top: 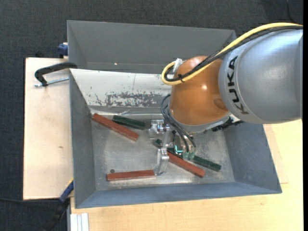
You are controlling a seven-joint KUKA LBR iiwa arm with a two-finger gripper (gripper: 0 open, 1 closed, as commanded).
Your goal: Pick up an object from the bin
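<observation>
scuffed grey bin (82, 143), dark floor (144, 4) beyond; gripper (162, 163), open or closed impossible to tell, at right end of red stick (131, 175) lying left-to-right.

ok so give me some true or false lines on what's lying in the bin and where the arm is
1. A red-brown stick lies flat along the near wall of the bin. True.
2. The arm comes in from the view's left. False: it comes in from the right.
3. The upper-left red-brown stick lies alone. False: a dark green stick lies right beside it.
4. A second dark green stick lies at lower right, next to a third red-brown stick. True.
5. The arm's orange cover hangs over the bin's right half. True.
</observation>
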